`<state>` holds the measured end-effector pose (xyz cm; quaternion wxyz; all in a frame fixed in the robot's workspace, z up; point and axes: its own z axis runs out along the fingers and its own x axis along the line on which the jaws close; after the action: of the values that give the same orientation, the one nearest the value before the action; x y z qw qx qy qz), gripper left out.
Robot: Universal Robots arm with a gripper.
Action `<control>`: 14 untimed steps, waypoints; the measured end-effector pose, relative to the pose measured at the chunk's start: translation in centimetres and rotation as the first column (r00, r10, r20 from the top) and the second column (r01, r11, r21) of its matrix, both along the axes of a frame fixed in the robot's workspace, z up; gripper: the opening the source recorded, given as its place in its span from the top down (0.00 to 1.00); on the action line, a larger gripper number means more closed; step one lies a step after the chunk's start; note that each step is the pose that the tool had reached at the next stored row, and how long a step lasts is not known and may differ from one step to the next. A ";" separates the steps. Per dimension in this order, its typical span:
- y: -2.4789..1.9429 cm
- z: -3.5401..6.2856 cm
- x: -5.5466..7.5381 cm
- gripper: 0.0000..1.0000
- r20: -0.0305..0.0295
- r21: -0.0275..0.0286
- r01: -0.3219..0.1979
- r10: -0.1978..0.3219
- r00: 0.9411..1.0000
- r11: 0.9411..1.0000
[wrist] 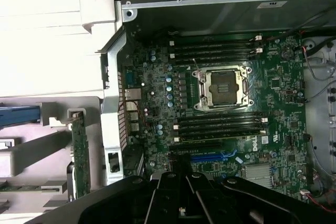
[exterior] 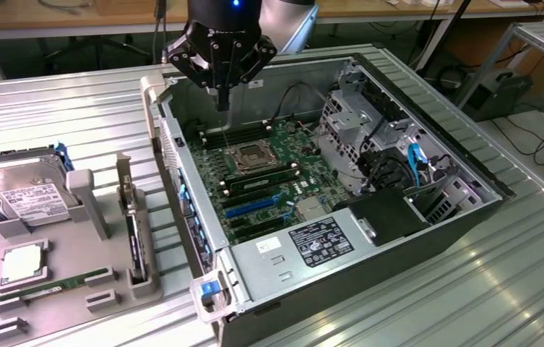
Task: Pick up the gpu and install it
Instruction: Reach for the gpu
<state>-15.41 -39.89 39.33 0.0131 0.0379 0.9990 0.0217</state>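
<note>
Looking from the exterior view: finding the gripper (exterior: 222, 103) clenched tight, grasping nothing, hanging over the open computer case (exterior: 378, 289), above the motherboard (exterior: 277, 148). Spotting the gpu (exterior: 136, 249) standing on edge in the grey parts holder (exterior: 69, 307) at the exterior view's left of the case, well apart from the gripper, sharing that holder with a hard drive (exterior: 21, 191) and a memory stick (exterior: 55, 284). Looking from the wrist view: peering past the pinched fingers (wrist: 176, 174) at the CPU socket (wrist: 223, 87), catching the gpu upright in its slot outside the case wall
</note>
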 end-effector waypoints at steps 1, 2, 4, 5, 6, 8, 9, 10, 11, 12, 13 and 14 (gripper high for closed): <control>0.00 0.00 0.0 0.89 0.000 0.000 0.000 0.000 1.000 1.000; 0.00 0.00 -0.1 0.89 0.000 0.000 0.000 0.000 1.000 1.000; 0.00 0.00 -0.2 0.89 0.000 0.000 0.000 0.000 1.000 1.000; 0.00 0.00 -0.2 0.89 0.000 0.000 0.000 0.000 1.000 1.000; 0.00 0.00 -0.3 0.89 0.000 0.000 0.000 0.000 1.000 1.000; 0.00 0.00 -0.4 0.89 0.000 0.000 0.000 0.000 1.000 1.000; 0.00 0.00 -0.4 0.89 0.000 0.000 0.000 0.000 1.000 1.000; 0.00 0.00 -0.5 0.89 0.000 0.000 0.000 0.000 1.000 1.000; 0.00 0.00 -0.5 0.89 0.000 0.000 0.000 0.000 1.000 1.000; 0.00 0.00 -0.6 0.89 0.000 0.000 0.000 0.000 1.000 1.000; 0.00 0.00 -0.7 0.89 0.000 0.000 0.000 0.000 1.000 1.000; 0.00 0.00 -0.7 0.89 0.000 0.000 0.000 0.000 1.000 1.000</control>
<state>-16.12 -39.89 39.33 0.0131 0.0379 0.9990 0.0217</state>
